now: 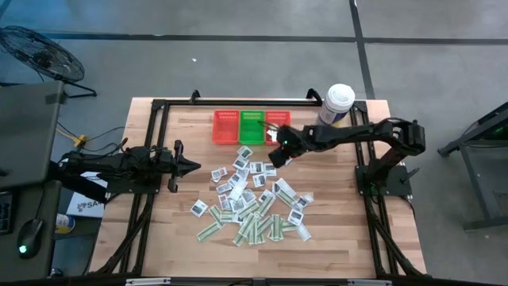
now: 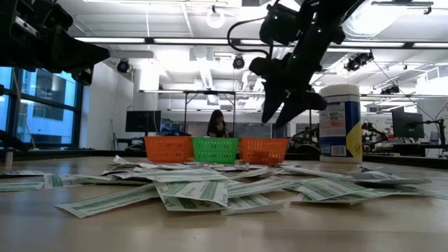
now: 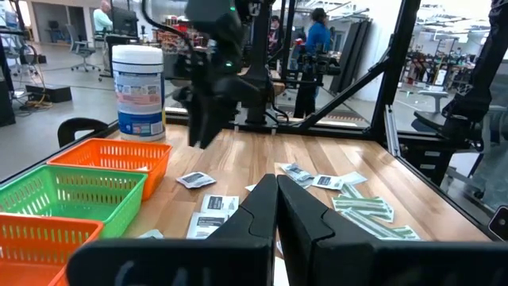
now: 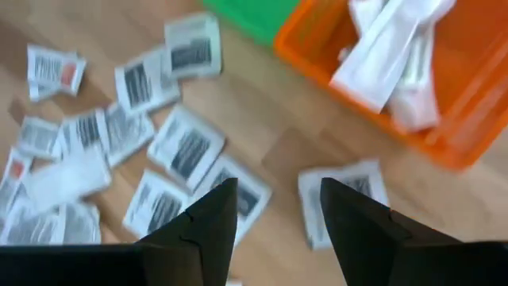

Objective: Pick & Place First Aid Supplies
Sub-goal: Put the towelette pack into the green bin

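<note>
**Right gripper empty above the table, next packet to choose**

The right gripper (image 4: 274, 210) hangs in the air with its two fingers apart and nothing between them. Just ahead of it sits the orange basket (image 4: 444, 119), which already holds a few white packets (image 4: 389, 56). Directly beneath and around the fingertips, squarish white packets (image 4: 186, 151) with dark print lie flat on the wooden table (image 4: 262, 119), one of them just beside the right-hand finger. Farther back from the gripper, toward the table's near edge, the green-and-white strips (image 1: 254, 226) spread in a loose heap, many overlapping. A green basket (image 1: 252, 125) and another red-orange one (image 1: 226, 125) stand next in the row, and a white tub (image 1: 337, 103) stands beside the arm.

The step in hand looks like going down for another packet. To do it well, I would pick a packet lying alone, not one overlapped by a neighbour, turn the fingers across its narrow side, and descend squarely so one finger lands either side. Flat paper gives little to grip, so the tips probably need to press right down to the wood before closing.

The left gripper (image 3: 276, 210) waits at the far side of the pile, fingers together, holding nothing.
</note>
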{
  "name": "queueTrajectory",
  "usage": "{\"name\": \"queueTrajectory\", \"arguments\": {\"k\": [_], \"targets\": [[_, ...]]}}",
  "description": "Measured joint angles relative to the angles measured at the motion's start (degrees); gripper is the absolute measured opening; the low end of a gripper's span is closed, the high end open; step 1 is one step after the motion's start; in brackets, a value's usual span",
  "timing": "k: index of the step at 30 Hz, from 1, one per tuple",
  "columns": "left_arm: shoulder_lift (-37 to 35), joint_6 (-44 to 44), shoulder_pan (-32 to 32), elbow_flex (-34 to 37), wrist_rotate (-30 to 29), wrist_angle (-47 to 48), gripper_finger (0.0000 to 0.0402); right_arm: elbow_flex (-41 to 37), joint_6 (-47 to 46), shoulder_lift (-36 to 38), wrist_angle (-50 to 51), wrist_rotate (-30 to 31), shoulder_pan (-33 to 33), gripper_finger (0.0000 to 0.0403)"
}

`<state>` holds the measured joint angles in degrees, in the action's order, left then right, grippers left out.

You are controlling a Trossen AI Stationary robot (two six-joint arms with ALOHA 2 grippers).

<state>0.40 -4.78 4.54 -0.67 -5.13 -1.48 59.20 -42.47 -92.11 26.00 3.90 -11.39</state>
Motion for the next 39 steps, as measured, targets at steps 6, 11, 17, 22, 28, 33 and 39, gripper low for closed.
{"name": "queueTrajectory", "arguments": {"k": [6, 11, 17, 22, 28, 33, 39], "targets": [[0.0, 0.0, 0.0, 0.0, 0.0, 0.0, 0.0001, 0.0, -7.0, 0.0, 6.4, 1.1, 3.5, 0.0177], [0.0, 0.0, 0.0, 0.0, 0.0, 0.0, 0.0001, 0.0, -14.2, -1.5, 10.3, 0.0, 4.3, 0.0185], [0.0, 0.0, 0.0, 0.0, 0.0, 0.0, 0.0001, 0.0, -13.1, -5.1, 8.7, 0.4, 3.1, 0.0205], [0.0, 0.0, 0.0, 0.0, 0.0, 0.0, 0.0001, 0.0, -10.4, -7.8, 4.9, 4.5, 2.0, 0.0222], [0.0, 0.0, 0.0, 0.0, 0.0, 0.0, 0.0001, 0.0, -8.1, -11.9, 1.6, 5.8, 1.3, 0.0227], [0.0, 0.0, 0.0, 0.0, 0.0, 0.0, 0.0001, 0.2, -7.1, -13.7, 1.6, 7.5, 1.3, 0.0227], [0.0, 0.0, 0.0, 0.0, 0.0, 0.0, 0.0001, 0.2, -6.1, -14.5, 2.6, 8.2, 1.8, 0.0221]]}}
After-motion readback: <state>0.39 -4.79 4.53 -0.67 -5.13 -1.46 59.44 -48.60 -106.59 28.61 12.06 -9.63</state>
